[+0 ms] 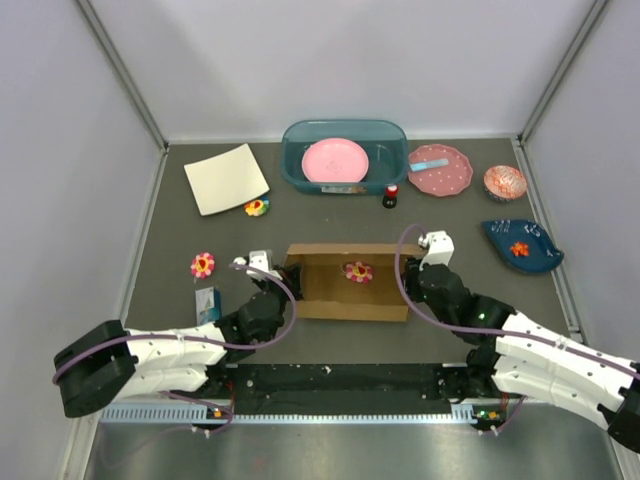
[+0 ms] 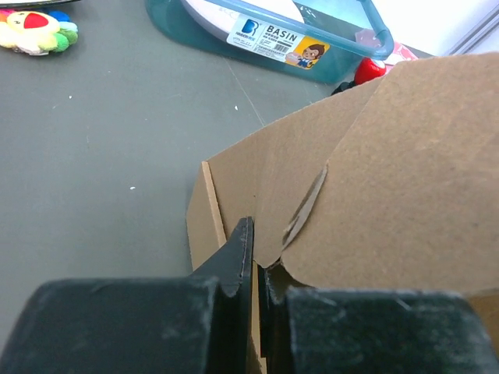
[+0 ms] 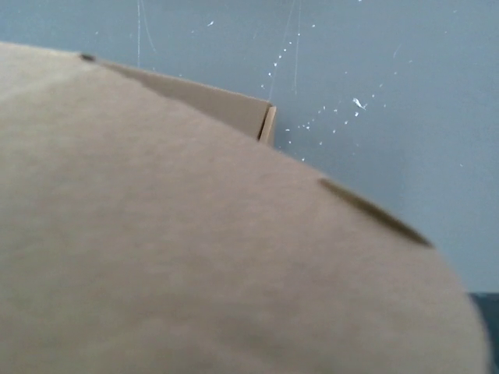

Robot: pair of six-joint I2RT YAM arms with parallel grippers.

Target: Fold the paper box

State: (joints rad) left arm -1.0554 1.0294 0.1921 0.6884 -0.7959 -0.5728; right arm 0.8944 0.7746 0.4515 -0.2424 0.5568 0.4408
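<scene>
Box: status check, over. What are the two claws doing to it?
Left gripper shut on box wall, left end. Right gripper at right end, jaws hidden. Box not closed. Flower toy lying in it.

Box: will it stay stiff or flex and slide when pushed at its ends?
Probably light: the box is thin corrugated card. Its flap curves, so panels likely flex at creases. It may slide on the flat table.

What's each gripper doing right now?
Left gripper: closed on a wall of the paper box.
Right gripper: at the box's right end, but what it's doing cannot be told; its camera view is blocked.
</scene>
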